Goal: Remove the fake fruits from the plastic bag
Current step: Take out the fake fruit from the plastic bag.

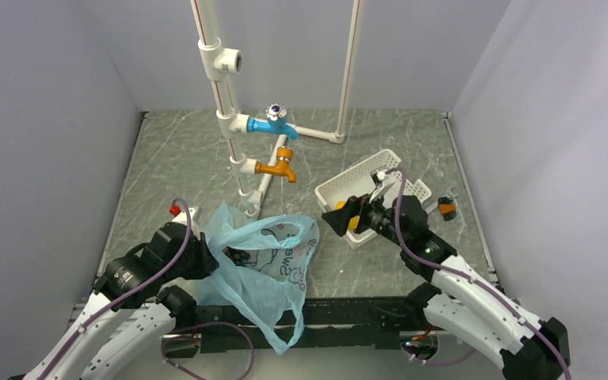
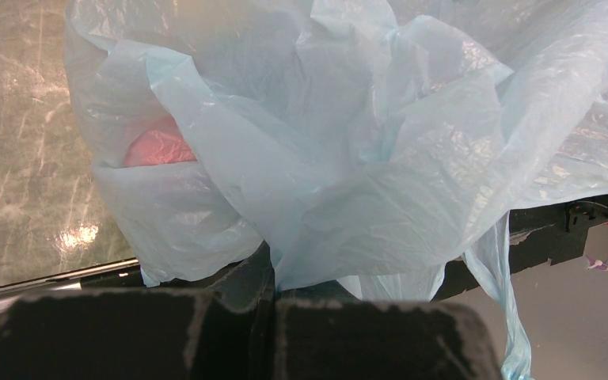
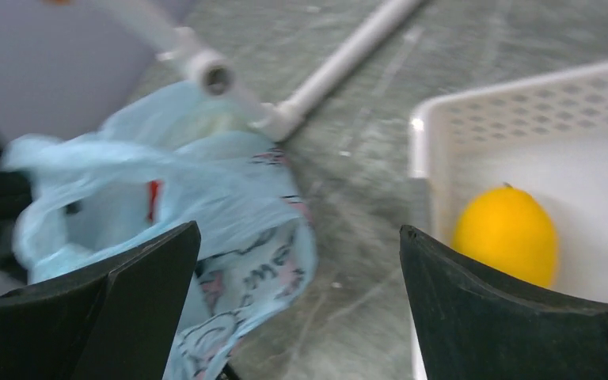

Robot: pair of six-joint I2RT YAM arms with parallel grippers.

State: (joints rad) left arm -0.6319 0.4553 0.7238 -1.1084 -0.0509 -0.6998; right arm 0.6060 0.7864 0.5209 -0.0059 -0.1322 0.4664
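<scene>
The light-blue plastic bag (image 1: 265,265) lies crumpled at the front of the table, with its mouth open and its lower end hanging over the near edge. My left gripper (image 2: 275,286) is shut on a fold of the bag (image 2: 380,182) at its left side. A red-orange fruit (image 2: 158,147) shows through the film inside the bag. My right gripper (image 1: 340,215) is open and empty, in the air between the bag and the basket; it also shows in the right wrist view (image 3: 299,231). An orange-yellow oval fruit (image 3: 507,234) lies in the white basket (image 3: 435,119). A dark fruit shows in the bag's open mouth.
White pipework stands at the back middle with a blue tap (image 1: 274,123) and an orange tap (image 1: 279,167). The white slotted basket (image 1: 380,164) sits right of centre. A small orange-and-black object (image 1: 447,208) lies beyond it. Grey walls close in both sides.
</scene>
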